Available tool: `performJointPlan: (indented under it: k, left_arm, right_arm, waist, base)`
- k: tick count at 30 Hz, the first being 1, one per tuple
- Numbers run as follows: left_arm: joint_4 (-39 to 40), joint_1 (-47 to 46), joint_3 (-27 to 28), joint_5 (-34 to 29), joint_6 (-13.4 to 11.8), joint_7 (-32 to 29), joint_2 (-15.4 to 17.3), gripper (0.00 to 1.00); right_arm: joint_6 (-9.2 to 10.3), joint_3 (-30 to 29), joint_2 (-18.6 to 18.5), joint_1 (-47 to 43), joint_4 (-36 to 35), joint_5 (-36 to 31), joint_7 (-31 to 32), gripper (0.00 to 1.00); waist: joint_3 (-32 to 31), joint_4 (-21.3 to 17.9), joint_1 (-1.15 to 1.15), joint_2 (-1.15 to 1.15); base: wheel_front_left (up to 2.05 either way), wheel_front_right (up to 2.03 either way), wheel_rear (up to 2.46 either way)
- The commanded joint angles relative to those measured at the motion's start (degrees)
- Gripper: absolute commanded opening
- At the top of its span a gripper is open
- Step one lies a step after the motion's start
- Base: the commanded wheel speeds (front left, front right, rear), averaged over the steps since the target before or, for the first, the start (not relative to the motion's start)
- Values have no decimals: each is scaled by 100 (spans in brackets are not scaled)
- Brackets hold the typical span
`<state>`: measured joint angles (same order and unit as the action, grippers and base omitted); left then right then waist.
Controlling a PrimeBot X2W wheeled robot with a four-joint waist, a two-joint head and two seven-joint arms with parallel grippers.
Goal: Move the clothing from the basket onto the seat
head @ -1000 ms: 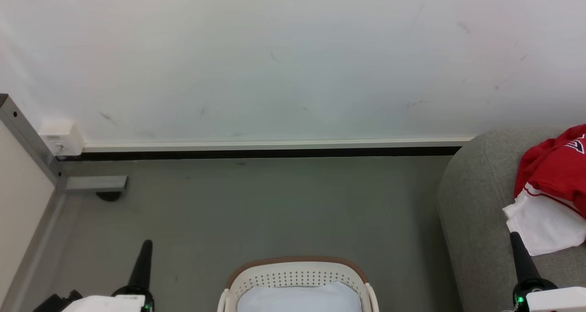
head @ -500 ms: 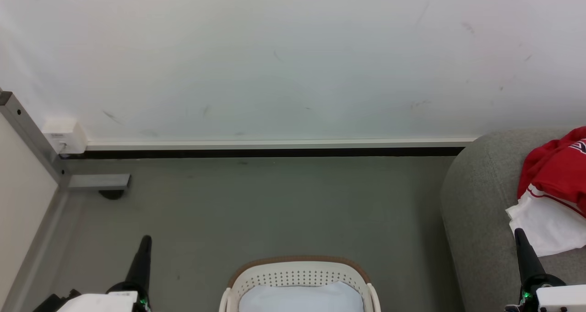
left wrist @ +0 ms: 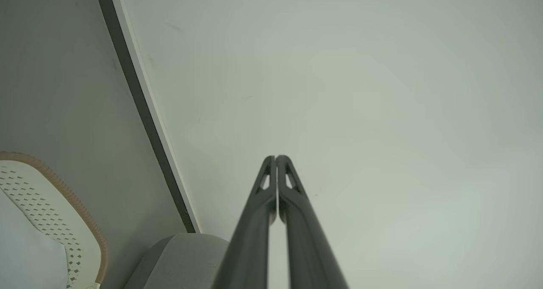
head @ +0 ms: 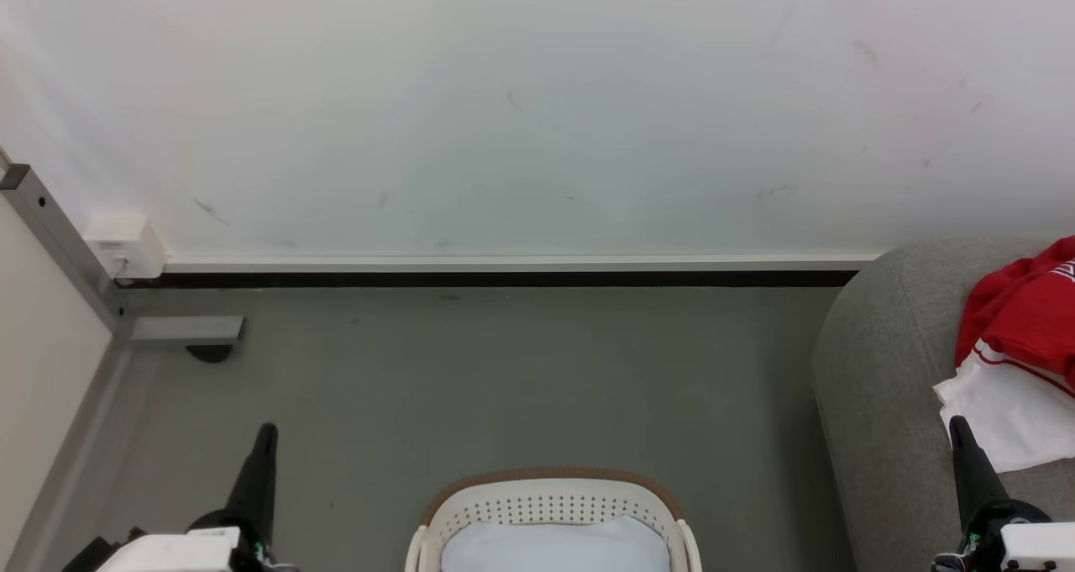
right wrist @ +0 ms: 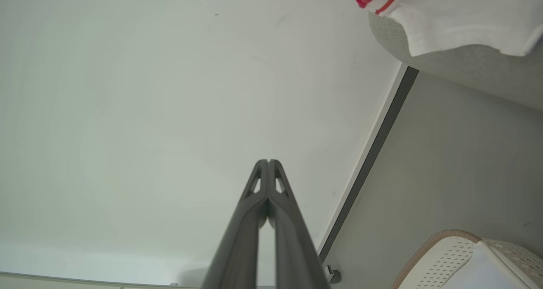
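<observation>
Basket (head: 546, 505) holds pale cloth (head: 554, 547); clothing (head: 1020, 320) on seat (head: 882, 387); both jaws closed, empty

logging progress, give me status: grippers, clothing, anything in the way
Left gripper shut, empty; right gripper shut, empty. Clothing lying on the seat; basket holds pale lining, no red visible. No obstruction seen.

No readable text, labels, brands or numbers in any view. Closest thing: a sliver of white-edged print on the red clothing (head: 1020, 320) at the head view's right edge, cropped by the frame and too small to make out.
</observation>
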<state>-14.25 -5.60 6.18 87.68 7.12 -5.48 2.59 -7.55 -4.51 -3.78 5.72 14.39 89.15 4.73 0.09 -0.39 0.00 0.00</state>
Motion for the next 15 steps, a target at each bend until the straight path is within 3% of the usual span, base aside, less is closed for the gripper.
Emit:
performJointPlan:
  k: [1,15]
  left_arm:
    - [22,-76,31,174,42,-38,48,0]
    - [17,-102,51,506,51,-132,49,0]
  right_arm:
    - [11,-62,0,66,-47,122,46,0]
    - [12,-156,45,83,-50,388,143,0]
  waist:
    - [1,7,0,0]
    - [5,39,0,0]
  base:
    - [0,0,0]
    - [0,0,0]
